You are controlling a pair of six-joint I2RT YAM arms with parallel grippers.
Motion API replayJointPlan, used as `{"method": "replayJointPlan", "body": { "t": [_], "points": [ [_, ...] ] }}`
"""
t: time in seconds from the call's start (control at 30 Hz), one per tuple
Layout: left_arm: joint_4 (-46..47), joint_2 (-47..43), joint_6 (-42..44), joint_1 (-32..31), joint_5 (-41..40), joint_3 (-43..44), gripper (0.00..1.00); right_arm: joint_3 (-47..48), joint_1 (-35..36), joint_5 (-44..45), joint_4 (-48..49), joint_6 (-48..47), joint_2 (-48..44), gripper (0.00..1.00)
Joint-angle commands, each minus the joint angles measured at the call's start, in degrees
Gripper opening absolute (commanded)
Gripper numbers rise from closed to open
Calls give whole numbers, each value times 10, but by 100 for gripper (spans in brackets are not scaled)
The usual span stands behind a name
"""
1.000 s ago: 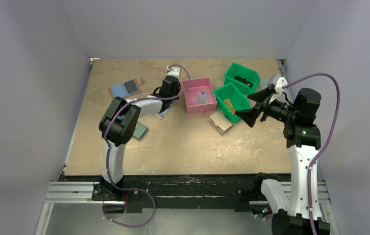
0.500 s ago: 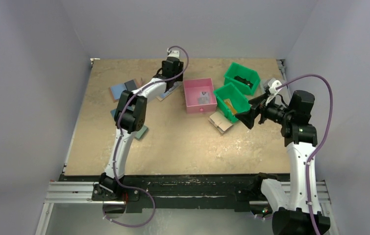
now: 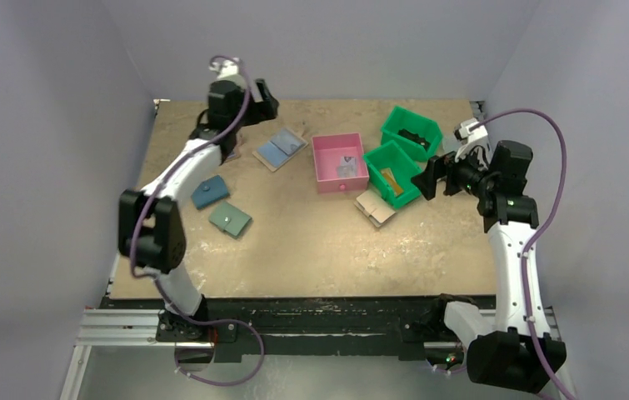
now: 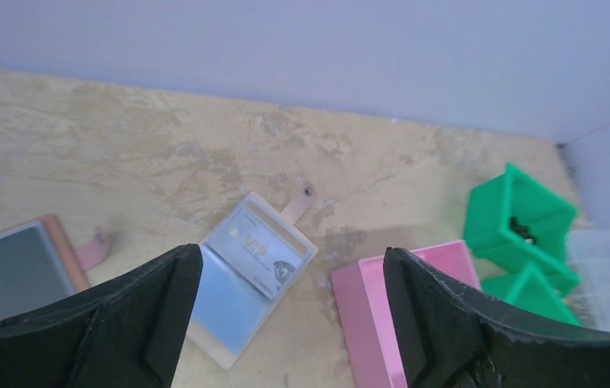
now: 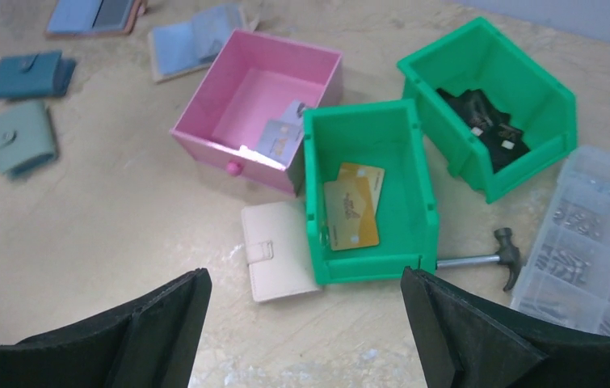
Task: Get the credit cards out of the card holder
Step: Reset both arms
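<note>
The card holder (image 3: 280, 150) lies open on the table left of the pink box (image 3: 340, 162). In the left wrist view the card holder (image 4: 249, 275) shows a pale blue panel and a grey-blue credit card (image 4: 262, 252) marked VIP in its other panel, snap tab pointing away. My left gripper (image 3: 265, 100) hangs open high above the back left of the table; in its own view the left gripper (image 4: 292, 267) has nothing between its fingers. A gold credit card (image 5: 352, 206) lies in the near green bin (image 5: 366, 129). Grey cards (image 5: 281, 137) lie in the pink box. My right gripper (image 3: 434, 175) is open and empty.
A browner-edged holder (image 4: 14, 271) lies open left of the card holder. A teal wallet (image 5: 31, 73) and a green wallet (image 5: 23, 136) sit at the left. A beige wallet (image 5: 277, 250), a hammer (image 5: 483, 255), a second green bin (image 5: 495, 89) and a clear parts box (image 5: 588, 234) are near the right arm.
My left gripper has opened, let go of the card holder and swung up to the back left. The holder now lies uncovered beside the pink box. The right gripper drew back slightly.
</note>
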Motion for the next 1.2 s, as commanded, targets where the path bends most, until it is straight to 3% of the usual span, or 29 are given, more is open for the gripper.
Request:
{"method": "replayJointPlan", "body": {
  "t": [0.0,0.1,0.3,0.5,0.77,1.17],
  "points": [
    [35,-144,-50,42,86,-125,89,37,0,81,65,111,-15,99],
    [-15,-222,-44,54,119,-187,91,37,0,135,89,171,-33,99],
    [-113,-359,-42,56,134,-279,98,50,0,196,96,202,-65,99],
    [-119,-458,-85,56,175,-352,99,62,0,209,88,209,-72,99],
    [-134,-518,-86,56,253,-403,99,71,0,193,71,186,-78,99],
    [-145,-553,-88,56,263,-432,99,69,-1,185,70,180,-83,99]
  ]
}}
